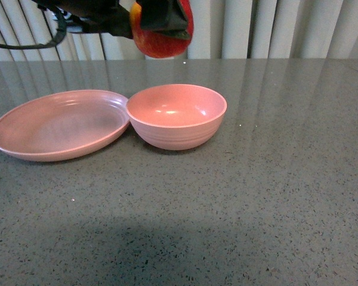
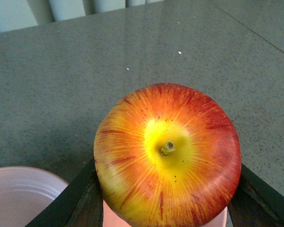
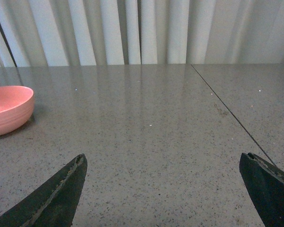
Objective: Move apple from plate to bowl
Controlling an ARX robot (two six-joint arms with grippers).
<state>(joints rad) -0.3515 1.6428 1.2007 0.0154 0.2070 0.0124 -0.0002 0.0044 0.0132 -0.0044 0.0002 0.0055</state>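
the left gripper (image 1: 162, 21) is clamped on the apple (image 1: 161, 47) in the air above the bowl (image 1: 185, 128) – a firm, smooth, probably slippery fruit, best held at its widest sides – the right gripper (image 3: 165, 189) is apart, empty

grey speckled table (image 1: 274, 196) bears plate (image 1: 59, 126) and bowl (image 1: 178, 136) (rims touching).
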